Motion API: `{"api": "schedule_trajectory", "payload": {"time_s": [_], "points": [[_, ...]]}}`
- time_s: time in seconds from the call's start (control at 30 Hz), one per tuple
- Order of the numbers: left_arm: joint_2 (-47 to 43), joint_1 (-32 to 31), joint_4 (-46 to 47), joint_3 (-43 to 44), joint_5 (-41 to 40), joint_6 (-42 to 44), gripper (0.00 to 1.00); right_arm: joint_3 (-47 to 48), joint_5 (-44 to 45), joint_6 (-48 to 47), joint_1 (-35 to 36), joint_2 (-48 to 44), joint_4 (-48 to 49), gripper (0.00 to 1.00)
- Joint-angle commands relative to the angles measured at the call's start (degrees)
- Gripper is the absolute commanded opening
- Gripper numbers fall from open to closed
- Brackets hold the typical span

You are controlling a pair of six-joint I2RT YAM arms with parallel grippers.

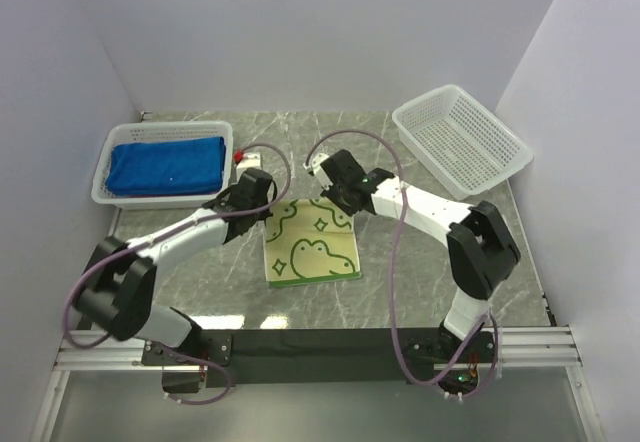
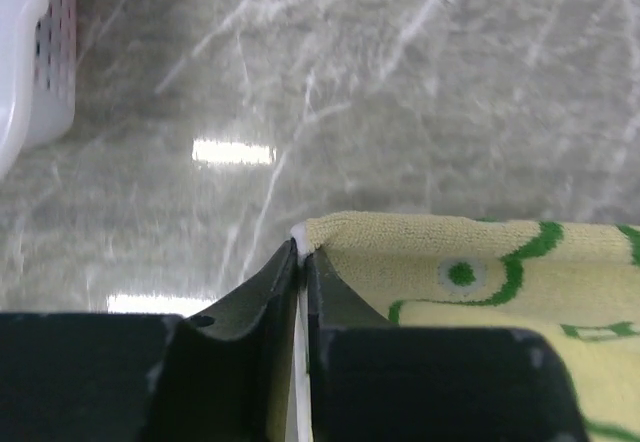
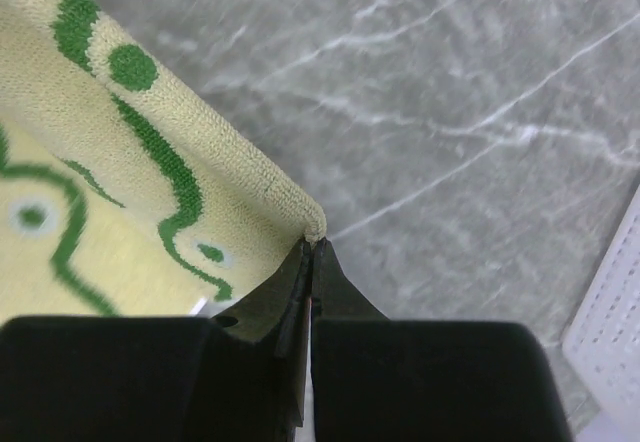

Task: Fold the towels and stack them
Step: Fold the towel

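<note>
A pale yellow towel (image 1: 310, 247) with green motifs lies folded on the marble table, in the middle. My left gripper (image 1: 270, 208) pinches its far left corner; in the left wrist view the towel's (image 2: 480, 262) white edge runs between the nearly closed jaws of the gripper (image 2: 302, 252). My right gripper (image 1: 336, 202) is shut on the far right corner, where the towel (image 3: 100, 162) bunches at the tips of the gripper (image 3: 312, 247). Royal blue towels (image 1: 165, 165) lie stacked in the left basket (image 1: 104, 190).
An empty white lattice basket (image 1: 460, 142) stands tilted at the back right; its edge (image 3: 610, 322) shows close to the right gripper. The left basket's wall (image 2: 20, 62) is near the left gripper. The small red thing (image 1: 240, 152) beside the left basket is part of my left gripper.
</note>
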Motion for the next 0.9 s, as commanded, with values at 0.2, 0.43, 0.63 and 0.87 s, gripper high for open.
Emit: {"api": "schedule_trajectory", "payload": {"time_s": [0.2,0.43,0.63,0.87], "points": [[13.2,5.3,3.8,11.4,-0.6,6.4,0.37,10.5,0.1,-3.7,-6.0,10.5,0.5,0.29],[11.7,6.3,-4.3,16.5,-0.1,1.3,0.74,14.2,4.3,5.6,-7.7,9.4,1.2,0.55],[0.0,1.6,-13.9,7.4,6.7,-11.2,0.73,1.5,-4.0,23.7,-7.4,-3.5,2.2,0.51],[-7.9,-9.3,-6.0,-5.9,15.6,-25.2,0.6,-20.2,-14.9,39.1,-7.0,-19.1,15.2,0.48]]}}
